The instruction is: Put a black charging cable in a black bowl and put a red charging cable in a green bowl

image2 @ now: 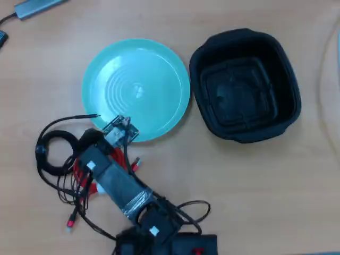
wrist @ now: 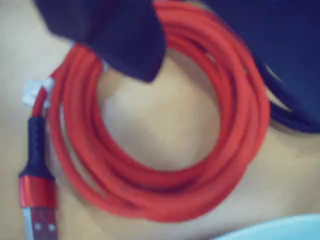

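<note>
Your gripper (wrist: 200, 35) is straddling the red charging cable (wrist: 150, 190), jaws spread wide, one inside the coil, near the bench's front-left edge beside the green bowl (image2: 159, 69). The black bowl (image2: 284, 74) is sitting empty to the right.

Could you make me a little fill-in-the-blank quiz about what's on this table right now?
1. The green bowl is round, while the black bowl beside it is rounded-____.
2. Both bowls are ____ of cables.
3. In the wrist view, the gripper hangs right over the coiled ____ cable.
4. In the overhead view, the black cable lies on the table to the ____ of the arm.

Missing words: square; empty; red; left
</note>
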You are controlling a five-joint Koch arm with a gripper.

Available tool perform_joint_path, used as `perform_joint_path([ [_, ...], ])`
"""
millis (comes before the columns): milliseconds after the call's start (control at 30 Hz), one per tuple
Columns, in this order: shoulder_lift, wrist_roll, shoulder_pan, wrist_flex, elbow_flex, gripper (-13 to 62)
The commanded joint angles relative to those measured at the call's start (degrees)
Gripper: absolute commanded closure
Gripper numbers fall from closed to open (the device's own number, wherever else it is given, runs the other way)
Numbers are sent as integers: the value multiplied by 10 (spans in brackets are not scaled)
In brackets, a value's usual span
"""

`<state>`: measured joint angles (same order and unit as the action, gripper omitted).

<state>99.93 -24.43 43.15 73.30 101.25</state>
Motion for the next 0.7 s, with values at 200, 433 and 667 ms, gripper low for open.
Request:
perform_joint_path([
  [200,-27,-63,-94,28,-112,47],
  [433,-83,-190,-163,33,-162,43],
  [667,-165,-253,-218,31,-233,38],
])
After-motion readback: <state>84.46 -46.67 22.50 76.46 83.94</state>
